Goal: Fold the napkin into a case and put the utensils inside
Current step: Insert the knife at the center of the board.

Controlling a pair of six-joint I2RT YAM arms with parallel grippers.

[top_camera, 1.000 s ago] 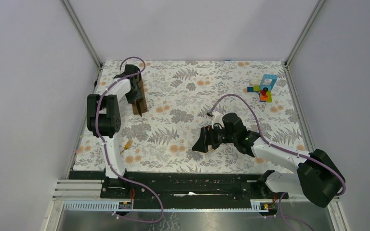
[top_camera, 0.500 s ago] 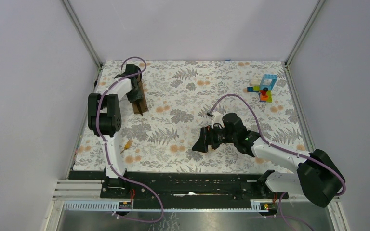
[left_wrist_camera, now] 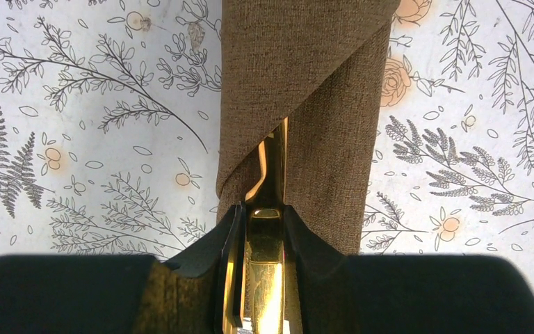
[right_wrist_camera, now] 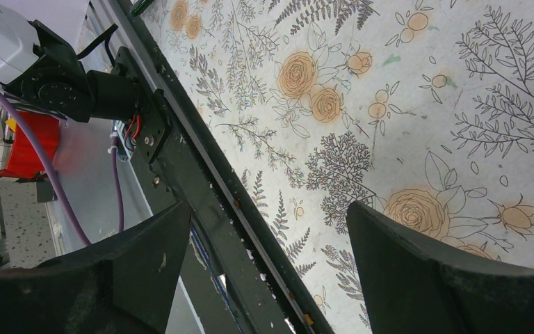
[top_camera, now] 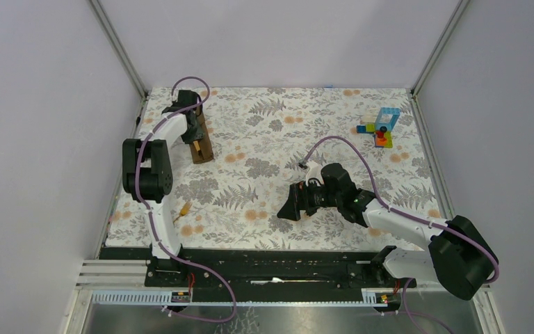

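Brown-wise, done folding the napkin (left_wrist_camera: 306, 69) into a case at far left; sliding one utensil (left_wrist_camera: 272, 160) in with left gripper (left_wrist_camera: 259, 217) pinched on it; yet to fetch another utensil (top_camera: 184, 207) lying nearer; leaving right gripper (right_wrist_camera: 268, 250) agape, empty.

Wide-apart jaws above floral table covering (right_wrist_camera: 389, 104)

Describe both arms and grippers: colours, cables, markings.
The left arm and right arm have white links, bulky black joints and a loose purple cable each. A small green light shows on the right arm. The left gripper and right gripper have matte black, wedge-shaped fingers. No markings visible.
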